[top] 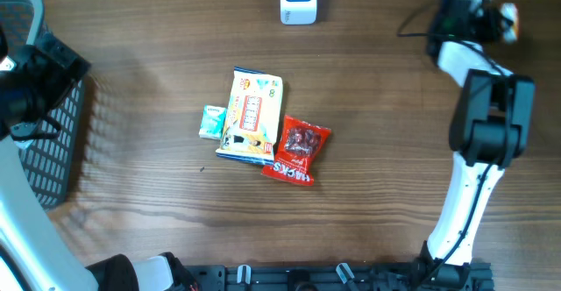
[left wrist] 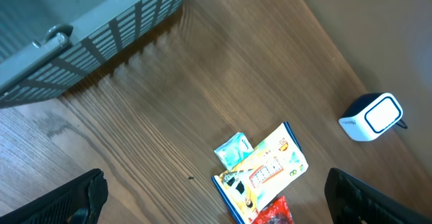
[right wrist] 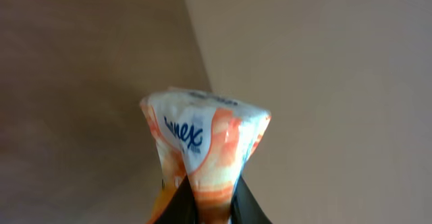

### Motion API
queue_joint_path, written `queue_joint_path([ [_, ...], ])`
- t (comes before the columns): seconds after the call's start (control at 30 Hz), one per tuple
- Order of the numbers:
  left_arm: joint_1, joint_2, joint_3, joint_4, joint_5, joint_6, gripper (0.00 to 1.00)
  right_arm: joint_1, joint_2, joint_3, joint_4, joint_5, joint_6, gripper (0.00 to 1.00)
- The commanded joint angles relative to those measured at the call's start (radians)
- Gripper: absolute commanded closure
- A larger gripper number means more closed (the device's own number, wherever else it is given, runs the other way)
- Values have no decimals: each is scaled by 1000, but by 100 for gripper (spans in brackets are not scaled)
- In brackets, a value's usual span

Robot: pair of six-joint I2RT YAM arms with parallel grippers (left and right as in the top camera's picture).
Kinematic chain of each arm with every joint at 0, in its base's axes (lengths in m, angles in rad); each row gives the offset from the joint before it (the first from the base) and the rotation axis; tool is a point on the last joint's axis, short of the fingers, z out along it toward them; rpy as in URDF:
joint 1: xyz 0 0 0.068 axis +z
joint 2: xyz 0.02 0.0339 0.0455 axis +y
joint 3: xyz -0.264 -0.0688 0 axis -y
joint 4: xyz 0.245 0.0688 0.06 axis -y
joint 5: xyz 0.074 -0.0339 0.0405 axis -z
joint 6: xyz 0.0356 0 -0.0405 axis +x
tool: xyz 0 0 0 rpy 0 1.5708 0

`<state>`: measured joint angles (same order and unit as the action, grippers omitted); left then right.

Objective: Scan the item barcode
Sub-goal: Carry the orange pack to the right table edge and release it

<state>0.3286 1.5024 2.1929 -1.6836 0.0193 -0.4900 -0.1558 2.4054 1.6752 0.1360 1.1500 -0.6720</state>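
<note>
The right gripper (right wrist: 206, 204) is pinched nearly closed on a soft, crinkled orange-and-white tissue pack (right wrist: 202, 143). It holds the pack aloft, well to the right of the scanner (top: 299, 0), against a plain beige wall. The left gripper (left wrist: 216, 200) has its jaws spread wide and empty, far left of the scanner.

The table (top: 158, 186) is brown wood with a straight grain. A grey slatted plastic basket (top: 53, 142) stands at its edge, far left of the scanner. In front of the scanner, with bare wood all round, lies a cluster of three:
- a glossy yellow packet (top: 251, 116), flat and rectangular
- a shiny red packet (top: 298, 151) touching its right side
- a small green packet (top: 211, 122) tucked against its left

The scanner is a white, rounded block at the table's far edge.
</note>
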Motion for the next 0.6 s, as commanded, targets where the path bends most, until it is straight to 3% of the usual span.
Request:
queue_joint_path([
  [0.0,6,-1,10,0,-10,15,0,-62,13,1,-187,54,356,95],
  [0.23,6,-1,10,0,-10,15,0,-207,13,1,-503,-152,686,92],
  [0.27,6,-1,10,0,-10,15,0,-232,13,1,-538,-207,716,77],
  [0.37,6,-1,10,0,-10,15,0,-306,13,1,-604,-366,735,0],
  [0.57,6,-1,10,0,-10,15,0,-381,-69,2,-635,-366,756,0],
])
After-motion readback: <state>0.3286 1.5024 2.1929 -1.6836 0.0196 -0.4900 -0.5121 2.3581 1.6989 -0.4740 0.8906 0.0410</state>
